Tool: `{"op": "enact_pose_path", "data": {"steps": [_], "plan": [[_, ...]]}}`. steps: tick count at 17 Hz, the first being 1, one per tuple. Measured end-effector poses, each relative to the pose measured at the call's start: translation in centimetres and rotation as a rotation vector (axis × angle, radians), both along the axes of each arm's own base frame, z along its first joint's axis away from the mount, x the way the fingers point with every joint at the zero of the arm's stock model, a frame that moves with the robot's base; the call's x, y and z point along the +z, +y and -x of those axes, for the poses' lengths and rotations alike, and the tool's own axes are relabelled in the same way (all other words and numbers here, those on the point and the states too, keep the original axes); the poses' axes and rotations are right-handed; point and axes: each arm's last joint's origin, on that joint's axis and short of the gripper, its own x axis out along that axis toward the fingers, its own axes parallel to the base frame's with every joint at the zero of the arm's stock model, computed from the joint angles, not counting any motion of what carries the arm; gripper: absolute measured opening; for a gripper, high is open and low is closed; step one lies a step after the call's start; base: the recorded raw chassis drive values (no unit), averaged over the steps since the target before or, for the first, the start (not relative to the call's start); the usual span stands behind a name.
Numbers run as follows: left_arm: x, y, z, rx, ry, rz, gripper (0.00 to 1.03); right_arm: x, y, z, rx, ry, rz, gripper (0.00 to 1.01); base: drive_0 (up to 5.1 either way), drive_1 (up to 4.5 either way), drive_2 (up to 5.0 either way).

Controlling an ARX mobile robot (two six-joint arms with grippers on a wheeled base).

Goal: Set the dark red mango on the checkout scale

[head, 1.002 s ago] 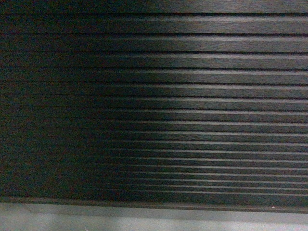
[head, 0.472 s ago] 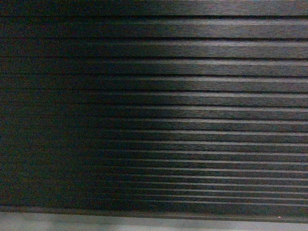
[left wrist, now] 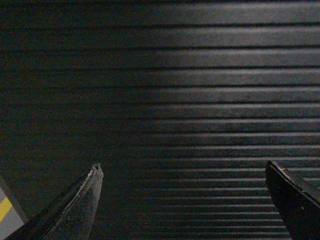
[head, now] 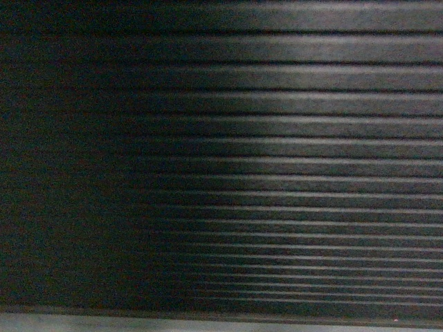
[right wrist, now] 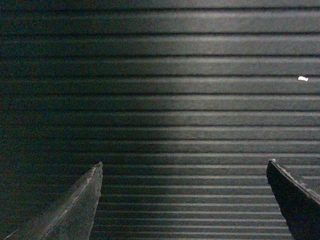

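Left hand (left wrist: 182, 175) agape; right hand (right wrist: 182, 172) agape

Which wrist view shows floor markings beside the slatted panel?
The left wrist view: a grey floor patch with a yellow stripe sits at its bottom left corner. The right wrist view shows only slats.

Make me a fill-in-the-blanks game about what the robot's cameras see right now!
1. All three views are filled by the checkout front, whose slats run ____.
2. Both the left gripper and the right gripper have their fingers spread ____, holding nothing.
3. The dark red mango shows in ____ of the views.
4. In the head view, a pale grey strip runs along the ____ edge.

Missing words: horizontally; open; none; bottom
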Motion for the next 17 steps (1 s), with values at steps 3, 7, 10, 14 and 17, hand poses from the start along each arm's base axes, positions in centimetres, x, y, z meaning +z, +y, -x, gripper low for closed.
{"op": "enact_pose_path", "data": {"steps": [3,7,10,14,17], "plan": [[0.01,0.0,0.0,0.0,-0.002,0.0,0.98,0.01,0.0,0.0,0.001,-0.001,0.0,0.98,0.0,0.0,0.0],[0.03,0.0,0.0,0.0,-0.003,0.0,0.98,0.01,0.0,0.0,0.0,-0.002,-0.001,0.98,0.0,0.0,0.0],[0.02,0.0,0.0,-0.001,-0.002,0.0,0.98,0.03,0.0,0.0,0.0,-0.003,0.001,0.98,0.0,0.0,0.0],[0.03,0.0,0.0,-0.001,-0.003,0.0,0.98,0.02,0.0,0.0,-0.001,-0.002,-0.001,0.98,0.0,0.0,0.0],[0.01,0.0,0.0,-0.001,-0.002,0.0,0.98,0.02,0.0,0.0,-0.001,-0.002,-0.001,0.98,0.0,0.0,0.0]]}}
